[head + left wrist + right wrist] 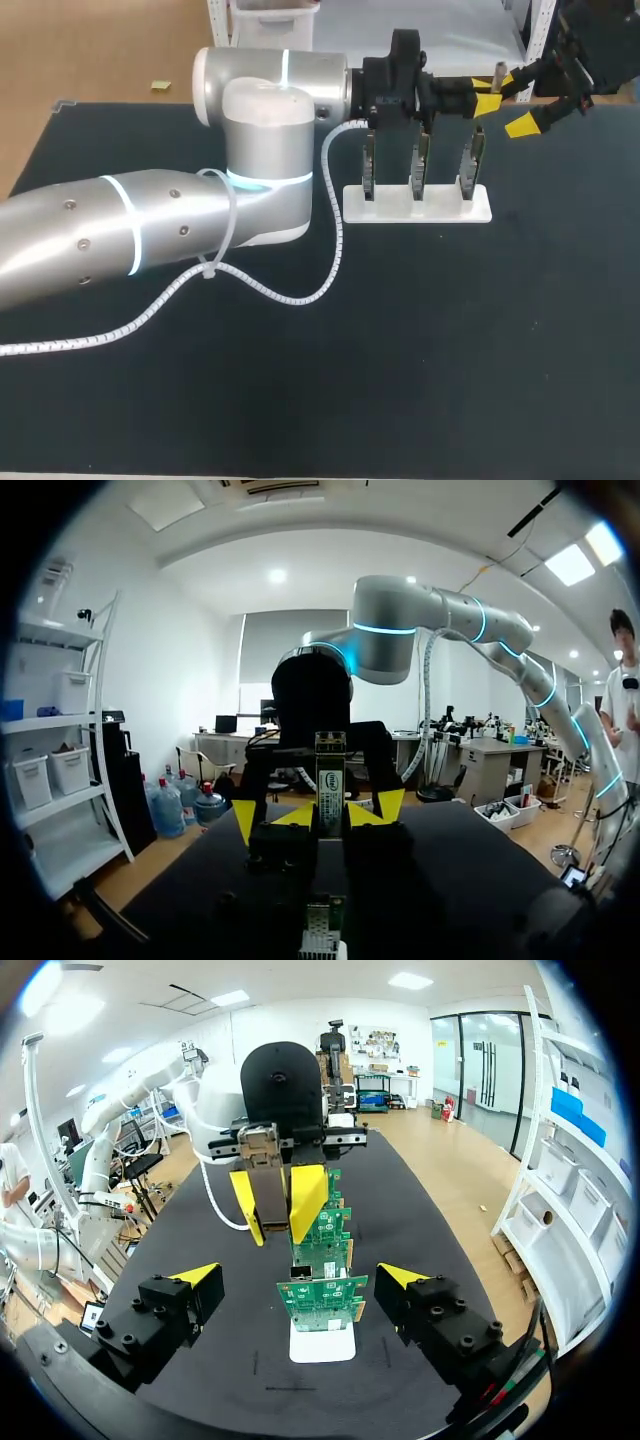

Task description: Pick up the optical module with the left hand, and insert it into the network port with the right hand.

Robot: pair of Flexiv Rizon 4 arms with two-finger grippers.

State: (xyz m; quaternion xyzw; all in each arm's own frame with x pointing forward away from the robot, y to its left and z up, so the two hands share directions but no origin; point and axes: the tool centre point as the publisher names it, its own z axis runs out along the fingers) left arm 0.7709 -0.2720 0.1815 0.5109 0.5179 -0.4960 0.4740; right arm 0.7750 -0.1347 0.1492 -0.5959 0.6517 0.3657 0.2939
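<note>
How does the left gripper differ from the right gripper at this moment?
The left gripper has its fingers shut on the optical module, while the right gripper has its fingers wide apart and grips nothing. The left gripper is above the row of circuit boards on the white stand, whereas the right gripper is beyond the stand's right end. Both have yellow tips, and they point toward each other.

— Left arm?
— It comes in from the left and stretches to the far side, elbow bent. Left claw [487,103] is clamped on the module [330,780].
— Right?
— Right claw [298,1274] is at the far right, facing it, fingers spread wide.
</note>
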